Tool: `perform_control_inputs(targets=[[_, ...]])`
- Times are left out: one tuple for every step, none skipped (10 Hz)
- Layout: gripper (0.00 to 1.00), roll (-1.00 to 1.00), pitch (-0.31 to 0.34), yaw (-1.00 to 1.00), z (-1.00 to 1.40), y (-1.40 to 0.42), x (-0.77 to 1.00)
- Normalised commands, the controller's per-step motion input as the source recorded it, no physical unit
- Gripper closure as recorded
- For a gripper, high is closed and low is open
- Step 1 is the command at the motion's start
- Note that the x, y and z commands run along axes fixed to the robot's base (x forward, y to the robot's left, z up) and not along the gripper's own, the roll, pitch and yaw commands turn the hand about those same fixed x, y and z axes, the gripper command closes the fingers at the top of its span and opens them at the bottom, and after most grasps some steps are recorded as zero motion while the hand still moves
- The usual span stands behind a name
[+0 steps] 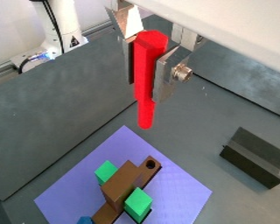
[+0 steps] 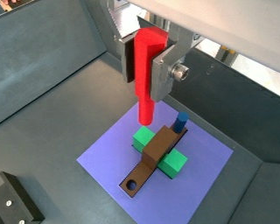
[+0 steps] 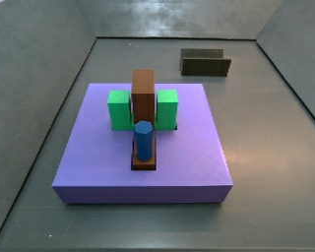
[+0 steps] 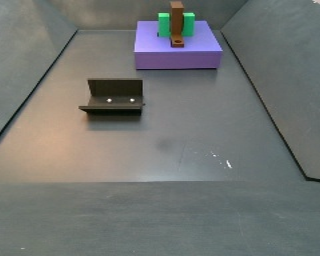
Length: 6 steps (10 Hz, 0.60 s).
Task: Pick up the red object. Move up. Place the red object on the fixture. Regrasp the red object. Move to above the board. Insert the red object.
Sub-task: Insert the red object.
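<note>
In a wrist view my gripper hangs high over the floor, its flat silver fingers clamped on the upper part of the red object, a smooth round-ended peg hanging upright. Below lies the board, a matte purple-blue slab carrying green blocks and a long brown block with a hole near one end. The fixture, dark and boxy, sits apart on the grey floor.

In a wrist view my gripper holds the red object above the board; a blue peg stands by the brown block. The fixture lies near the frame's corner.

In a side view the board bears the brown block between green blocks, the blue peg upright; the fixture stands behind. My gripper is out of frame.

In a side view the fixture shows as an L-shaped bracket, well apart from the board.
</note>
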Motion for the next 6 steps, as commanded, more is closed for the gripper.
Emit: perform_control_inputs(targets=[[1.0,-0.06,-0.056,0.0,-0.38,0.23,0.01],[1.0,-0.26,-0.13,-0.05,-0.54,0.53,0.1],[1.0,-0.16,-0.143,-0.01,-0.65,0.51,0.16],[1.0,-0.12,-0.146,0.0,-0.72,0.45,0.22],[1.0,-0.1,-0.176,-0.09,-0.75,0.2,0.01],[1.0,-0.06,-0.227,-0.1,-0.76,0.08,0.0]])
